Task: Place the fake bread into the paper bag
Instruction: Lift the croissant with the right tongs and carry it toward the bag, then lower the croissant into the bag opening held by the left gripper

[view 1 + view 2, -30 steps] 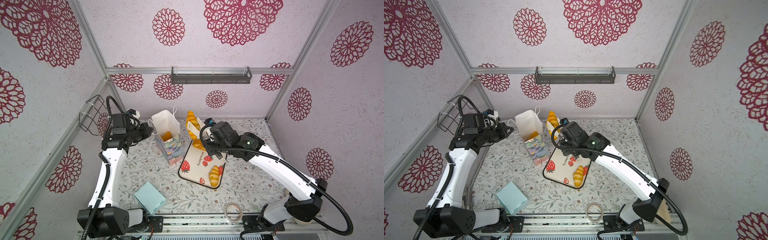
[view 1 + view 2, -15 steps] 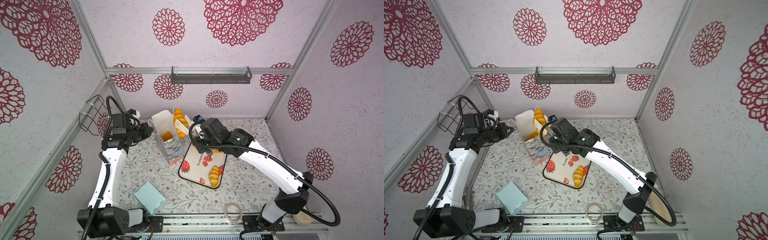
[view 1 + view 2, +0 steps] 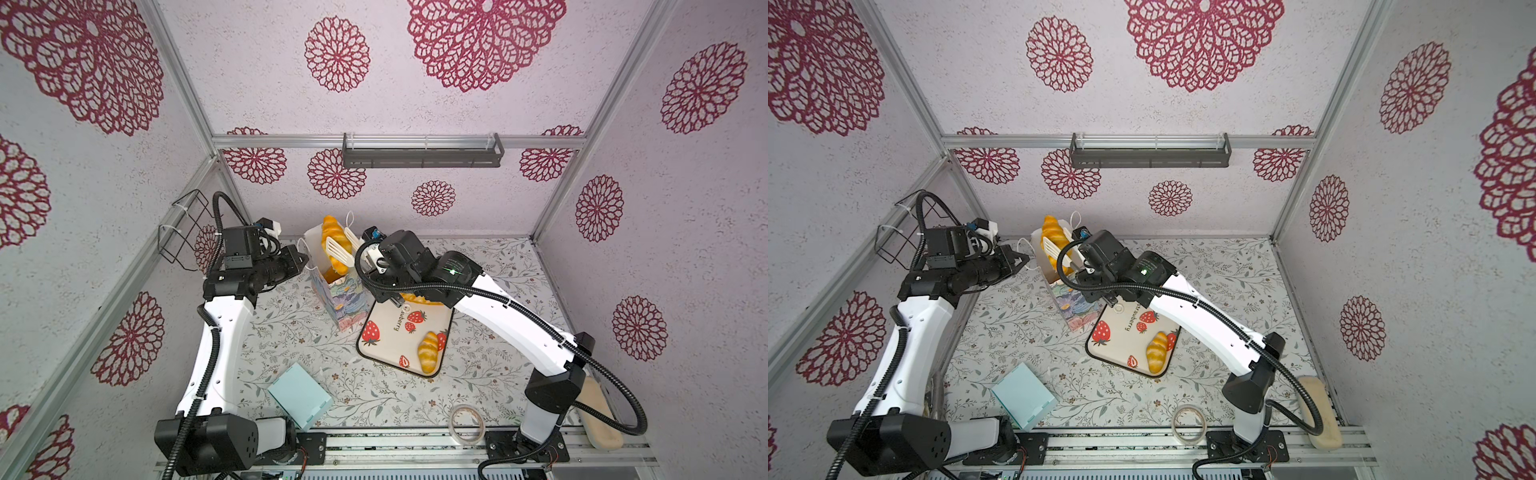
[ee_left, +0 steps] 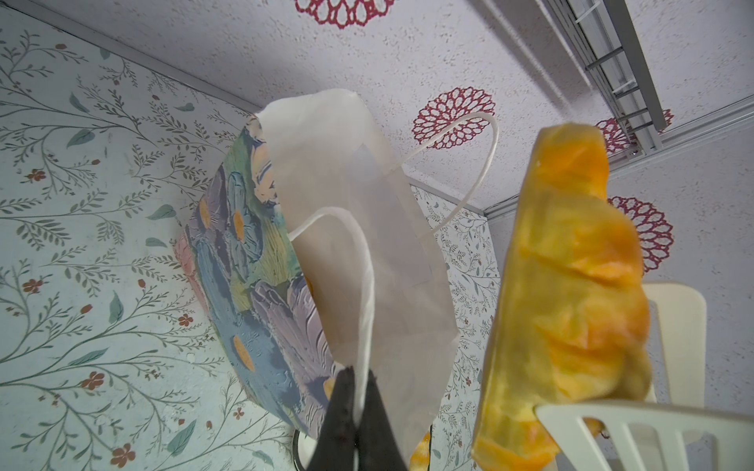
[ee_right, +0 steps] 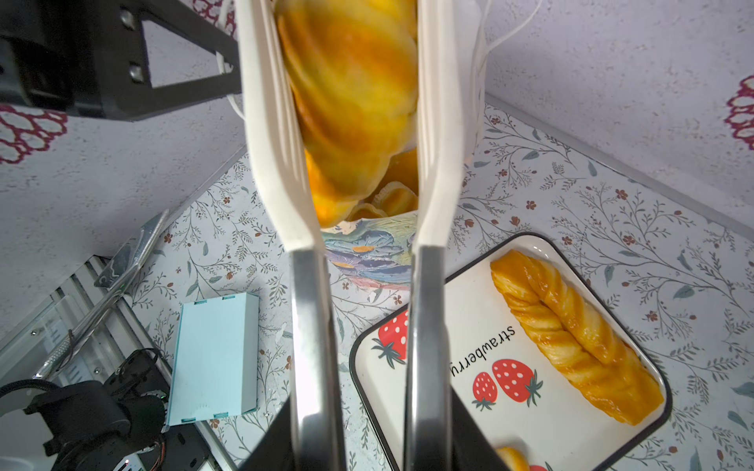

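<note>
The paper bag point(image 3: 345, 300) point(image 3: 1079, 308) point(image 4: 261, 253) stands upright at the back of the table, with bread point(image 5: 392, 196) lying inside it. My left gripper point(image 3: 305, 257) point(image 3: 1025, 260) point(image 4: 357, 379) is shut on its white cord handle point(image 4: 364, 285). My right gripper point(image 3: 368, 259) point(image 3: 1081, 258) point(image 5: 369, 432) is shut on metal tongs point(image 5: 311, 326) with white tips point(image 3: 337, 249). The tongs clamp a golden croissant point(image 3: 331, 235) point(image 3: 1052, 232) point(image 4: 571, 285) point(image 5: 351, 93) over the bag's open mouth. On the strawberry tray point(image 3: 386, 351) point(image 5: 449, 326) lie a croissant point(image 3: 430, 351) point(image 3: 1158, 350) and a twisted loaf point(image 5: 571, 326).
A light blue box point(image 3: 299, 401) lies at the front left, and a tape roll point(image 3: 467, 422) at the front. A beige block point(image 3: 598, 415) sits to the right of the right arm's base. A wire basket point(image 3: 183, 228) hangs on the left wall and a dark shelf point(image 3: 422, 153) on the back wall.
My right arm has carried the tongs and croissant leftward, from above the tray's far end to over the bag's mouth. The left arm has held still on the handle.
</note>
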`<state>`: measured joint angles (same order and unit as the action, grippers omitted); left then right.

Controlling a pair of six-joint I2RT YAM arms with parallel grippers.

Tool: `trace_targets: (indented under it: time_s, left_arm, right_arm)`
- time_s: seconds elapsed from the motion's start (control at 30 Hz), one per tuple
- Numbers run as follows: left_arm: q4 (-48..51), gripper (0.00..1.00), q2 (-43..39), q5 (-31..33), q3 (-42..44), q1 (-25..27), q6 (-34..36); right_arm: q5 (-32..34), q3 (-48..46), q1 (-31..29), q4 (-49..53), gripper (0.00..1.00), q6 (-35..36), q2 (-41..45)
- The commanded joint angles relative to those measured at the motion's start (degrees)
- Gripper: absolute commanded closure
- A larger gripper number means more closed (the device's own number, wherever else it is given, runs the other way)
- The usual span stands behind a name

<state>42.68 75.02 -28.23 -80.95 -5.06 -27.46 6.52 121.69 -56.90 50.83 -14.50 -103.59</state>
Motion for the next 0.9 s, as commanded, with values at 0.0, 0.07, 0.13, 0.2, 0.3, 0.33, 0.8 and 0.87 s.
trace_targets:
  time_s: [0.0, 0.07, 0.13, 0.2, 0.3, 0.33, 0.8, 0.87]
  left_arm:
    - [-0.67, 1.0, 0.12, -0.51, -0.88, -0.64, 0.19]
    - [-0.66, 1.0, 0.21, -0.41, -0.92, -0.73, 0.18]
    - [-0.66, 1.0, 0.12, -0.38, -0.97, -0.82, 0.14]
    - [-0.66, 1.0, 0.01, -0.35, -0.97, -0.91, 0.16]
    - [-0.57, 1.0, -0.05, -0.34, -0.88, -0.99, 0.19]
    - [-0.66, 1.0, -0.13, -0.25, -0.75, -1.08, 0.19]
    - [-0.64, 1.0, -0.49, 0.19, -0.27, -1.4, 0.11]
    - [-0.54, 1.0, -0.66, 0.36, -0.26, -1.53, 0.13]
  right_arm:
    - [-0.37, 4.65, -0.14, -2.71, 0.59, 1.61, -0.55]
    - [-0.38, 6.7, -0.14, -1.96, 0.59, 2.05, -2.28]
    - [-0.24, 8.37, -0.05, -1.36, 0.59, 2.47, -3.6]
    - [0.14, 9.57, 0.11, -1.25, 0.59, 2.81, -4.7]
    - [0.6, 11.84, 0.58, -0.66, 0.59, 3.39, -6.54]
    - [1.33, 13.12, 0.71, -0.08, 0.58, 3.65, -7.41]
    - [-0.95, 17.0, 4.39, -0.96, 0.58, 3.28, -12.83]
    - [-1.5, 17.13, 4.88, -0.75, 0.58, 3.26, -13.36]
